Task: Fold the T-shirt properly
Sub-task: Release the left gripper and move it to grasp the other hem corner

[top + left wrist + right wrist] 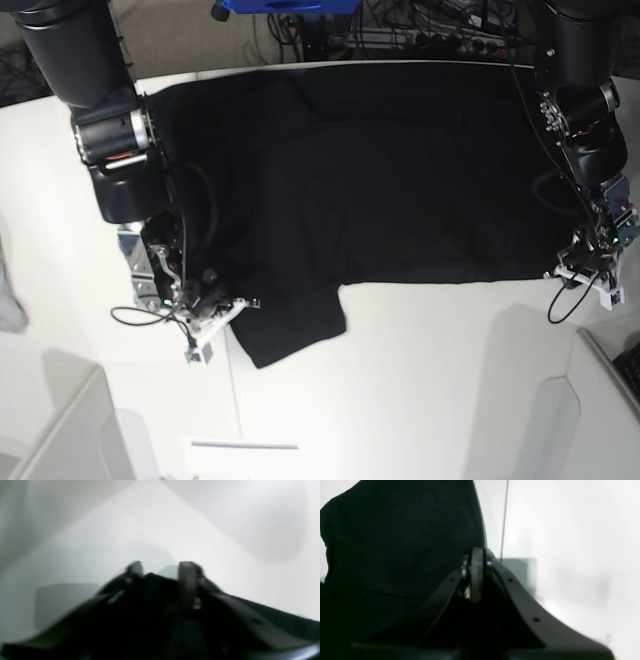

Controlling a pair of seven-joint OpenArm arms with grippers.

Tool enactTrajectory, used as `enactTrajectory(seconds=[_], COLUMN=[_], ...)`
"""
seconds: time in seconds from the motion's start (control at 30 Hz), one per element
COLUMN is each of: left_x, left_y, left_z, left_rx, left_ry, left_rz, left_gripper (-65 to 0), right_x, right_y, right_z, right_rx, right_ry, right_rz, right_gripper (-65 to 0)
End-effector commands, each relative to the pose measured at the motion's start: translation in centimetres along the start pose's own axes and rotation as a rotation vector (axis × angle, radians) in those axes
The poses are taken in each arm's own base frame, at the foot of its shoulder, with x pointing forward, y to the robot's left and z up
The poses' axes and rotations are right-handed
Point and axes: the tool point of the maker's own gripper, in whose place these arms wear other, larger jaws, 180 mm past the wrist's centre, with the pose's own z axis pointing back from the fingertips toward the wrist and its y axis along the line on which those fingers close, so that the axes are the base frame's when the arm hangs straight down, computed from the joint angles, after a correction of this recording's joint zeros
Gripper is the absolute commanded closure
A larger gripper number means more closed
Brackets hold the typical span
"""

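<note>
Nearest the camera in the base view, a sleeve of the T-shirt (400,180) hangs down past the garment's near hem, at that view's lower left, and the right gripper (205,300) is set at the outer edge of that sleeve. In the right wrist view the right gripper (476,562) is seen with its jaws brought together to a thin seam; black cloth (400,535) fills the picture directly to one side of the tips and touches them, but whether a fold is actually pinched between the tips cannot be told. The left gripper (590,262) is placed at the opposite near corner of the shirt, by the hem's end on the base view's right. In the left wrist view the left gripper (161,567) shows a small gap between its tips, dark material is seen bunched low between them, and a grasp cannot be confirmed because of blur. Farther back, the shirt lies flat and plain-side up on the white table (440,380), its long axis running left to right across it, reaching the far edge. Each arm is judged nearest its own side.
</note>
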Motion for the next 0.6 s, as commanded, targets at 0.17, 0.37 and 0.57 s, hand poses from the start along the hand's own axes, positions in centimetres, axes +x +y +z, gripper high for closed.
enactTrajectory(seconds=[0.17, 0.37, 0.57], left_x=[-0.1, -0.1, 1.5], left_y=[0.1, 0.0, 0.6], left_z=[0.1, 0.1, 1.7], left_rx=[0.0, -0.002, 0.02], left_ry=[0.041, 0.041, 0.002], left_rz=[-0.023, -0.026, -0.105], left_gripper=[0.0, 0.0, 0.0], right_x=[2.4, 3.3, 3.2], right_y=[0.0, -0.4, -0.7], right_z=[0.6, 0.8, 0.8], right_rx=[0.001, 0.0, -0.004], right_ry=[-0.045, -0.095, -0.101], right_rz=[0.011, -0.016, -0.03], right_gripper=[0.0, 0.0, 0.0])
